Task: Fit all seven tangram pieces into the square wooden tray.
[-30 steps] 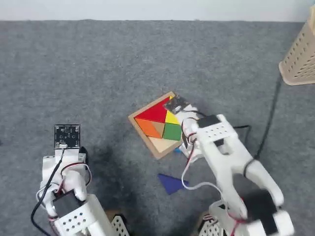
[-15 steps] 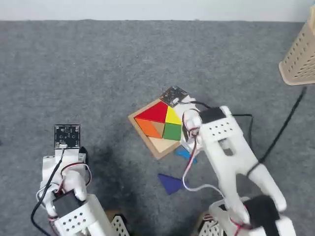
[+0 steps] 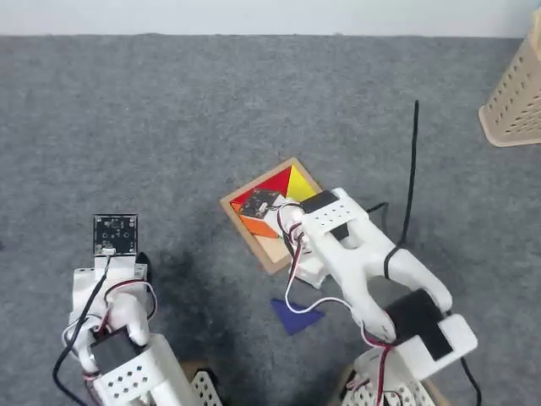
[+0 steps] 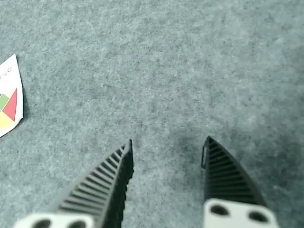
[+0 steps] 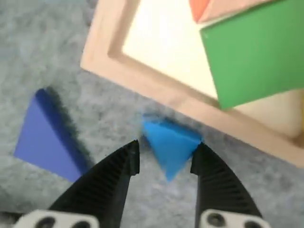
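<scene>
Straddling the light blue triangle, the right gripper hangs low over the carpet, its jaws spread with one tip on either side of the piece. Why so wide? (Desk)

To take it across its edges, I'd judge. One edge looks to be touching a jaw or nearly so, while a sliver of carpet shows at the other. Nothing is pinched yet. (Photographer)

And the tray? (Desk)

It is just beyond the tips. The rim of the square wooden tray runs right ahead of the light blue triangle, whose far edge lies against it or just beside it; I cannot tell which. Past the rim is a bare patch of tray floor, with the green square beside it and an orange piece farther in. That patch is probably where this piece belongs, which would explain a grip taken so close to the rim. (Photographer)

What else is loose? (Desk)

The dark blue triangle lies flat on the carpet outside one jaw, apart from the tray. (Photographer)

And the other arm? (Desk)

The left gripper has its jaws spread over bare carpet with nothing between them, and a printed card lies off to the outer side of one jaw. It looks parked, out of the way. (Photographer)
</scene>
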